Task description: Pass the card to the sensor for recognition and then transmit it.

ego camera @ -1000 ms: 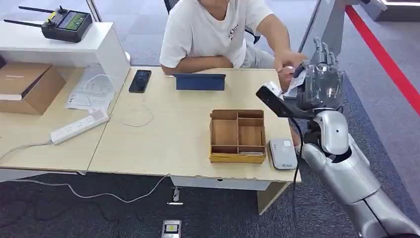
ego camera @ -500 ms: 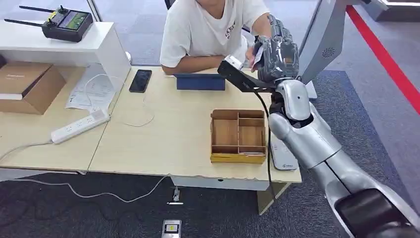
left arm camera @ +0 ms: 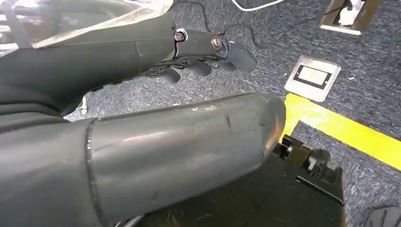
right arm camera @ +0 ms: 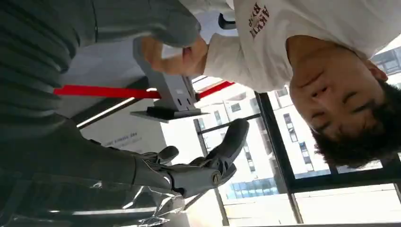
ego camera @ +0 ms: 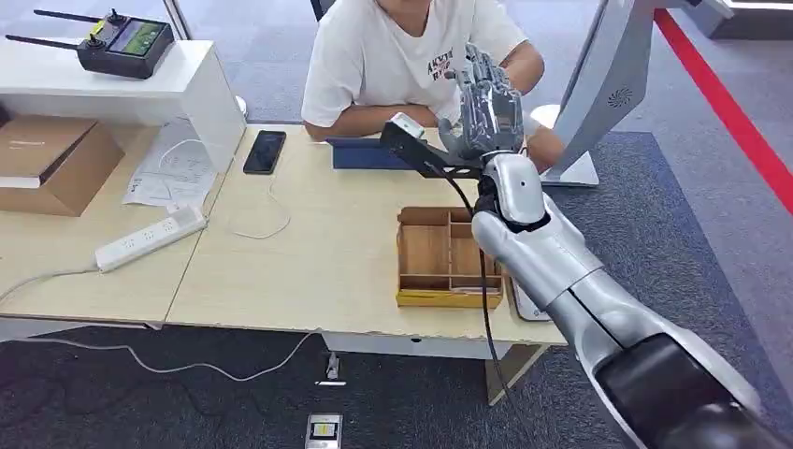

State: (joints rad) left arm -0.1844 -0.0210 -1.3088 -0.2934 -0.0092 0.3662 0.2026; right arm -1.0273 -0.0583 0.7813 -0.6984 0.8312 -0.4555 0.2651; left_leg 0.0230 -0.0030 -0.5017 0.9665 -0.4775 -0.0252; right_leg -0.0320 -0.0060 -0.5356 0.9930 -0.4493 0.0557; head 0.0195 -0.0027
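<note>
Right hand (ego camera: 484, 101) raised — fingers spread, empty, before person (ego camera: 393, 56)

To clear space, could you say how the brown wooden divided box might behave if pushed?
The brown wooden divided box looks rigid, probably keeping shape. Low and wide, it would likely slide on the pale tabletop, not tip.

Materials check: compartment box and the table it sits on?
Compartment box: looks like wood, matte brown with thin divider walls and faint grain; could be bamboo or MDF. Table: pale wood-look top, smooth and low-sheen, with a lighter edge band at the front, so likely laminate over board rather than solid wood.
</note>
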